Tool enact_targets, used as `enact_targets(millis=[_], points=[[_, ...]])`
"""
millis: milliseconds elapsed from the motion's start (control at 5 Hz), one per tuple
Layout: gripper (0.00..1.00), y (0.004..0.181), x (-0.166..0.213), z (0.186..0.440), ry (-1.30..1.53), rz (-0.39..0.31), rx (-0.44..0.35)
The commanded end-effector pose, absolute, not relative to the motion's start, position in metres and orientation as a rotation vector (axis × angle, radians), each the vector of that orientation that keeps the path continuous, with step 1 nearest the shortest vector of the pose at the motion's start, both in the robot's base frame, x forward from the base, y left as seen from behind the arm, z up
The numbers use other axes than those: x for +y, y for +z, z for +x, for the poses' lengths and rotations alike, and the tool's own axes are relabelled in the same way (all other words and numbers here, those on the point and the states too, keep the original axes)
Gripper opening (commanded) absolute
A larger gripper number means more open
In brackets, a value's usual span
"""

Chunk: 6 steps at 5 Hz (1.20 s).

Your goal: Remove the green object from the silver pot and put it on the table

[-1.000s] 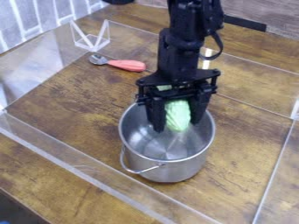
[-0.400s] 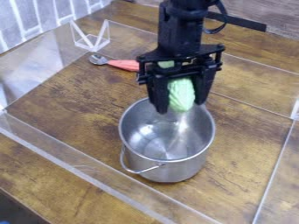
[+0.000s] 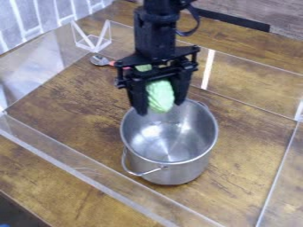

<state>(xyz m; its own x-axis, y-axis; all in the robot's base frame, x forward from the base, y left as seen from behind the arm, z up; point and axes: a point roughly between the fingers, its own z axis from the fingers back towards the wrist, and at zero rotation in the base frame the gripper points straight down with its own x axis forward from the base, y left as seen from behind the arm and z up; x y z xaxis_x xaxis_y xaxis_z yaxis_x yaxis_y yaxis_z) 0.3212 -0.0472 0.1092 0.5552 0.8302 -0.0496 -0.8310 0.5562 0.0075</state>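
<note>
End effector (image 3: pixel 159 96): clamped on green object (image 3: pixel 161 95), above the far rim of silver pot (image 3: pixel 171 144). Surface (image 3: pixel 59 164): bare towards its left edge (a fair landing spot); clear the rim fully, lower gently, then release.

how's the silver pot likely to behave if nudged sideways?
The silver pot looks stiff, so it probably won't flex. Its flat-looking base and straight sides suggest sliding over the table rather than tipping. The thin wire handle, hanging low outside, might swing or rattle.
</note>
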Motion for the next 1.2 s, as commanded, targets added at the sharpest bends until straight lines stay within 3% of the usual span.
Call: enact_targets(millis=[0,400,600,1000], points=[[0.0,0.137,-0.027,0.33,0.938,-0.088,-0.046],[0.0,0.147,-0.004,0.321,0.893,-0.122,-0.058],[0.0,0.149,0.025,0.313,0.846,-0.134,-0.083],[0.0,0.124,0.075,0.301,0.751,-0.129,-0.125]])
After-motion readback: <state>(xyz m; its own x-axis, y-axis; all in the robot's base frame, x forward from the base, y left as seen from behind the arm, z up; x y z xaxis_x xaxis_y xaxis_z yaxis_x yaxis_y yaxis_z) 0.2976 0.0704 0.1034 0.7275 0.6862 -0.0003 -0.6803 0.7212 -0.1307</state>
